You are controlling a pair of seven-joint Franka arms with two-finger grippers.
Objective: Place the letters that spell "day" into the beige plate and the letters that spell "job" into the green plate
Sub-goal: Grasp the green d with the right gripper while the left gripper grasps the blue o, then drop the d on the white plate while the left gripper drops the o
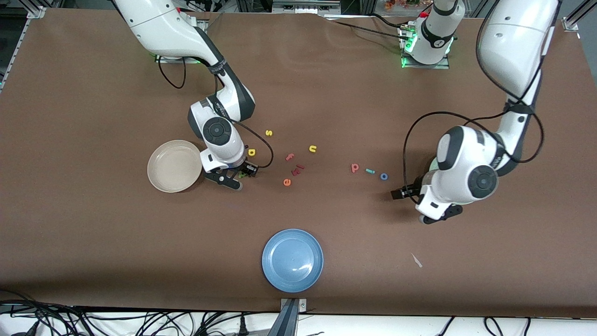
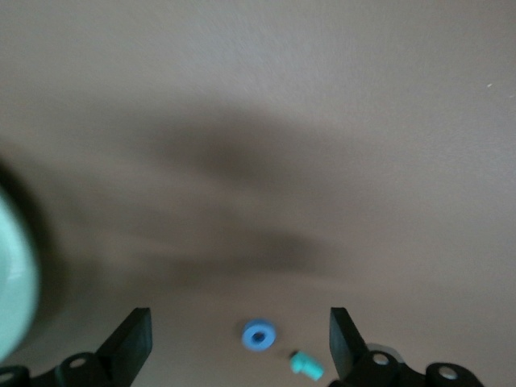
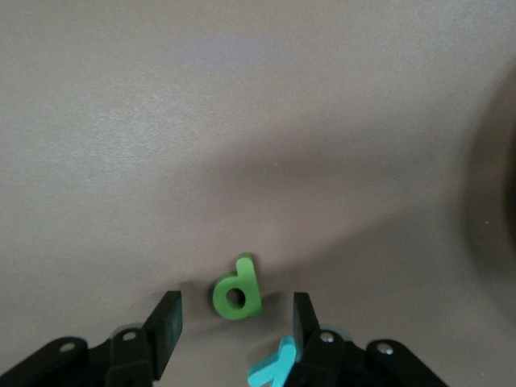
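My right gripper [image 1: 239, 176] is low over the table beside the beige plate [image 1: 161, 161]. It stands open around the green "d" [image 3: 238, 290], with a gap on each side. The cyan "y" [image 3: 274, 367] lies against one finger. The yellow "a" [image 1: 252, 151] lies just farther from the front camera. The pinkish-red "b" [image 1: 355, 167], teal "j" [image 1: 370, 171] and blue "o" [image 1: 384, 176] lie in a row toward the left arm's end. My left gripper [image 1: 410, 205] hangs open over the table beside the "o" [image 2: 260, 335] and "j" [image 2: 306, 365]. The left arm hides most of the green plate [image 2: 12, 274].
A yellow "s" [image 1: 268, 133], yellow "u" [image 1: 312, 149], pink "f" [image 1: 290, 157], a dark red piece [image 1: 298, 169] and orange "e" [image 1: 287, 182] lie mid-table. A blue plate [image 1: 292, 260] sits near the front edge, and a white scrap [image 1: 416, 260] lies beside it toward the left arm's end.
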